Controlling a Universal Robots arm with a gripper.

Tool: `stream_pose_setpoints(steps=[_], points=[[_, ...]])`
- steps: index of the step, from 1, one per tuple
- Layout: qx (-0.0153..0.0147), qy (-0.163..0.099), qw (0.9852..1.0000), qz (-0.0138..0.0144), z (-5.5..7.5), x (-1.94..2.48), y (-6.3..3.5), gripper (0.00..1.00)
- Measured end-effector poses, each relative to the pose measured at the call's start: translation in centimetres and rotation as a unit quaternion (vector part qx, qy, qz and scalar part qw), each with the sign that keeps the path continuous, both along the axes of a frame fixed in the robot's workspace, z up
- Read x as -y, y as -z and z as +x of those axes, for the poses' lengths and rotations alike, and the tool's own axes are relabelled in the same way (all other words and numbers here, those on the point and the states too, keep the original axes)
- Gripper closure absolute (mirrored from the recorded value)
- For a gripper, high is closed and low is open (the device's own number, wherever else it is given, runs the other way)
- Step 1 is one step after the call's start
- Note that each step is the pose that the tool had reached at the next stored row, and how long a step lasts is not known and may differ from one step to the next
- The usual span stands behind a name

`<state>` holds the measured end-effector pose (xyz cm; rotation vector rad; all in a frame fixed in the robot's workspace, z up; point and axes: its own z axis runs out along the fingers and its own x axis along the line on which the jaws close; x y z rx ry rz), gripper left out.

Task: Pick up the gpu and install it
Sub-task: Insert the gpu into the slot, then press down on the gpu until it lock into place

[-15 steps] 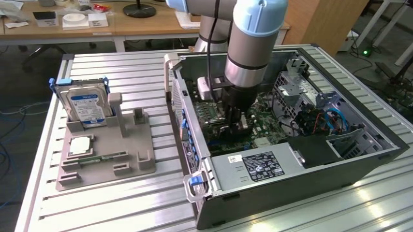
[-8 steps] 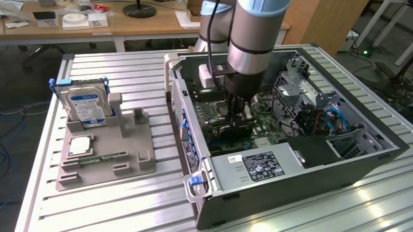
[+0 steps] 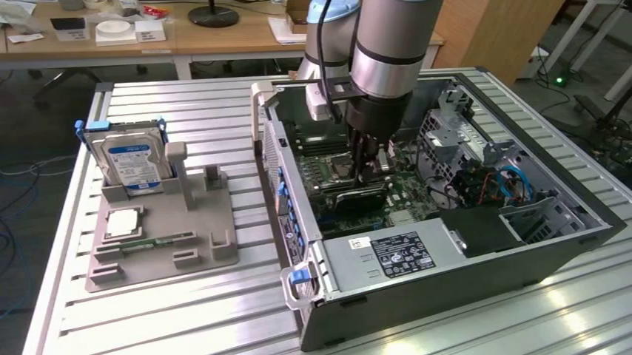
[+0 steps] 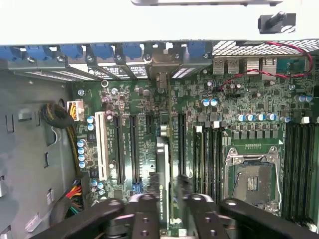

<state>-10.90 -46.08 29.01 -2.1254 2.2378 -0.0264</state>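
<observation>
Fingers (image 4: 167, 209) part open around gpu (image 4: 163, 191), standing edge-on in motherboard (image 4: 149, 107) expansion slot inside open computer case (image 3: 553, 244) on counter (image 3: 197, 310).

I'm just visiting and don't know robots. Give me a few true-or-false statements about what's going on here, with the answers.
1. The gripper is down inside the open computer case. True.
2. The gpu lies on the grey holder outside the case. False: it stands on edge over the motherboard, between the gripper's fingers.
3. A hard drive stands upright in the grey holder. True.
4. The processor socket on the motherboard holds a cooler. False: it is bare, with no cooler on it.
5. The case stands upright with its side closed. False: it lies on its side, open.
</observation>
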Motion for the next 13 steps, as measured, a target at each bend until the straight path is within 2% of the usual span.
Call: stream_pose_setpoints(steps=[1,3,4,5,13], points=[[0.0000,0.000,1.0000,0.0000,0.00,0.00,0.00,0.73],[0.0000,0.000,1.0000,-0.0001,0.00,0.00,0.00,0.84],[0.0000,0.000,1.0000,0.0000,0.00,0.00,0.00,0.84],[0.0000,0.000,1.0000,0.0000,0.00,0.00,0.00,0.89],[0.0000,0.000,1.0000,-0.0001,0.00,0.00,0.00,0.89]])
